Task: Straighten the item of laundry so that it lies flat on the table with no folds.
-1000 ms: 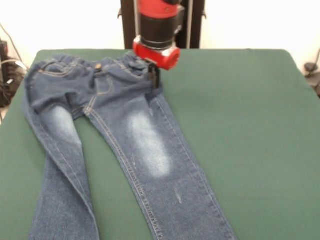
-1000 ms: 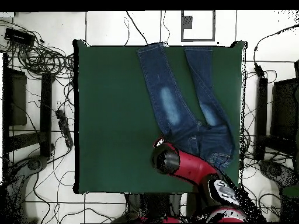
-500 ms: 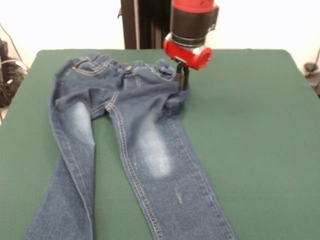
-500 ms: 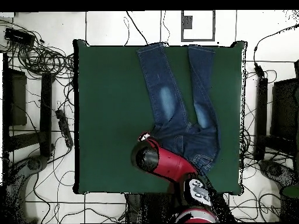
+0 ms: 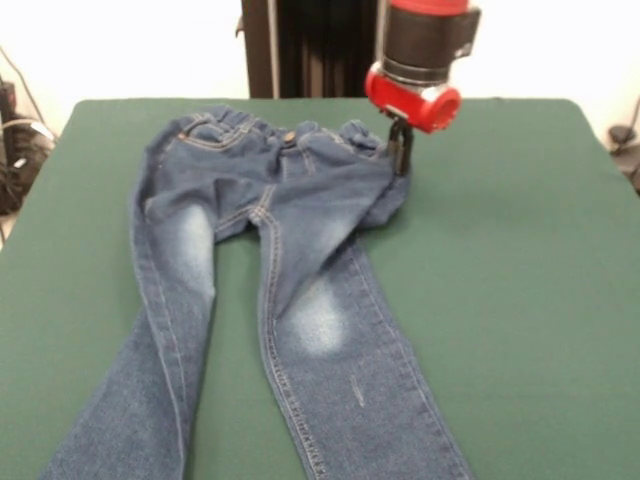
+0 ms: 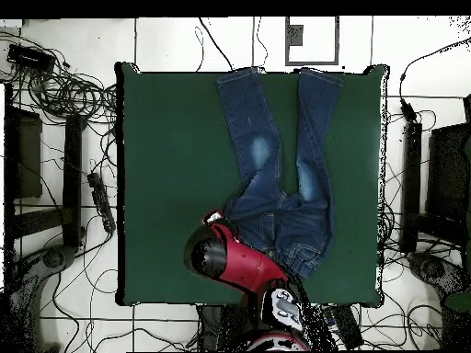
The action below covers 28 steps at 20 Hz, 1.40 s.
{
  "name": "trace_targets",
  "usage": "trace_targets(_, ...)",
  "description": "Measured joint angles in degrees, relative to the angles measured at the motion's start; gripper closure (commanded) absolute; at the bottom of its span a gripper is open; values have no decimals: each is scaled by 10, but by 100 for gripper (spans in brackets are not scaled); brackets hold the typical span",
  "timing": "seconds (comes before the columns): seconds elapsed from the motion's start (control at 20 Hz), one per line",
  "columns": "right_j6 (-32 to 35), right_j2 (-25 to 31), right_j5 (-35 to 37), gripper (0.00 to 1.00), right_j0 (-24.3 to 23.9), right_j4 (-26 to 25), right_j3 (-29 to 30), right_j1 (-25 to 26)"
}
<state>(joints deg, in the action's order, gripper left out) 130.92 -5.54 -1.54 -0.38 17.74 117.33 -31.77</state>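
Note:
A pair of blue jeans (image 5: 290,270) lies on the dark green table (image 5: 520,280), waistband at the far side, both legs running toward the near edge. The cloth is bunched and folded at the waistband's right corner. My gripper (image 5: 400,156) hangs from the red and black arm at that corner and is shut on the jeans' waistband there. In the overhead view the jeans (image 6: 276,175) lie right of the table's (image 6: 166,165) middle, and the arm's red head (image 6: 213,257) covers the gripper.
The black pedestal (image 5: 320,45) stands behind the table's far edge. Cables (image 6: 64,92) and dark racks (image 6: 28,156) lie on the floor around the table. Bare green cloth spreads to the right of the jeans in the front view.
My gripper has moved to the right in the front view, dragging the waistband with it. The whole upper part of the jeans has shifted right, and the right hip has bunched up.

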Motion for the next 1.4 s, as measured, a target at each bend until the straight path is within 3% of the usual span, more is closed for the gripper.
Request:
trace_targets(1.1, 112, 16, -3, 100, 182, 165, 52, -103)
trace_targets(1.4, 123, 16, -3, 100, 191, 178, 59, -110)
